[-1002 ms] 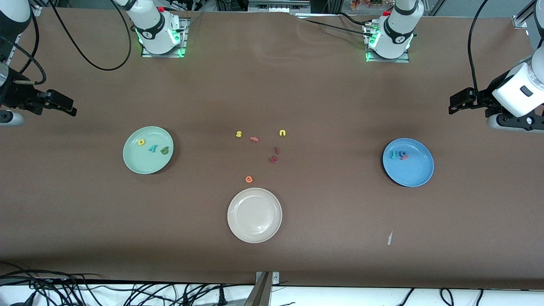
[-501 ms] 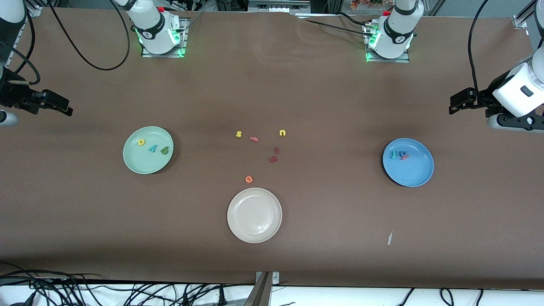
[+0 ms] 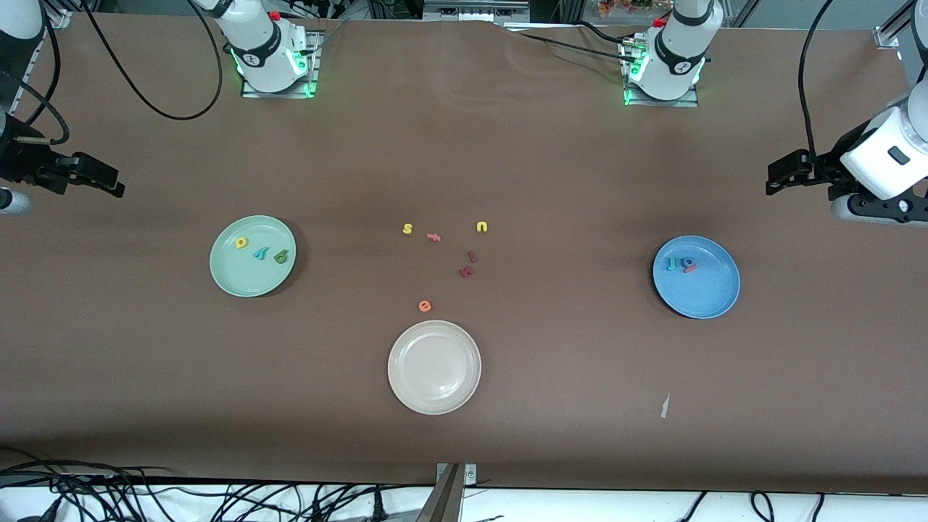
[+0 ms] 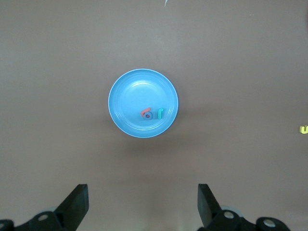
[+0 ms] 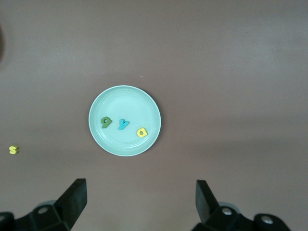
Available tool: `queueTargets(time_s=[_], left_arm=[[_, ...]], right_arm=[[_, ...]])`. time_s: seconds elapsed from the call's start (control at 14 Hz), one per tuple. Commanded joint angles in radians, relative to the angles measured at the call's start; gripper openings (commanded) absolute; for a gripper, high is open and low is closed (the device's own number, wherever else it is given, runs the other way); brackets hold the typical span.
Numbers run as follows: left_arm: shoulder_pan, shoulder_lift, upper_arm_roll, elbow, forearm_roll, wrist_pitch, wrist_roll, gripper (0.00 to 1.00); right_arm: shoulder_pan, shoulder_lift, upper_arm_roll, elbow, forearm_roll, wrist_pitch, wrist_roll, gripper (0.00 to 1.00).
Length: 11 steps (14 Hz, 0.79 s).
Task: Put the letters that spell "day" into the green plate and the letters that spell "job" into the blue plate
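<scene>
Green plate: the green plate (image 3: 252,256) sits toward my right arm's end of the table. It carries the yellow "a" (image 3: 241,243), the teal "y" (image 3: 261,254) and the olive "d" (image 3: 281,256), side by side and flat.
Blue plate: the blue plate (image 3: 696,277) sits toward my left arm's end. It carries the teal "j" (image 3: 672,264), the blue "o" (image 3: 686,263) and the pink "b" (image 3: 690,269), bunched together, the "b" touching the "o".
Change: over the last second my right gripper (image 3: 109,183) has drawn back a little toward the table's edge. No letter has moved.
Meaning: I judge both words sorted and the task complete; my arms are at rest.
Right gripper: up over bare table near its end, jaws wide apart, nothing held.
Left gripper: my left gripper (image 3: 779,174) waits over its end of the table, jaws wide apart, nothing held.
Leftovers: yellow "s" (image 3: 407,228), salmon "f" (image 3: 433,236), yellow "u" (image 3: 482,227), two dark red letters (image 3: 467,264) and an orange "e" (image 3: 425,306) lie mid-table, near the empty beige plate (image 3: 434,367).
Materials: the letters look like matte foam, thin and light. The plates are round and smooth, with shallow rims. The brown table cover (image 3: 580,377) is dull and slightly wrinkled.
</scene>
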Motion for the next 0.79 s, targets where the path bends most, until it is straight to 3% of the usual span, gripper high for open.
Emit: queueTargets(time_s=[0.0,0.72], left_arm=[[-0.003,0.005,-0.001,0.015,-0.007,-0.016,0.017,1.0],[-0.004,0.009,-0.002,0.013,-0.007,-0.037,0.018,1.0]], right_arm=[[-0.004,0.009,0.0,0.027,0.021,-0.024,-0.003,1.0],[-0.004,0.01,0.0,0.027,0.021,-0.024,-0.005,1.0]])
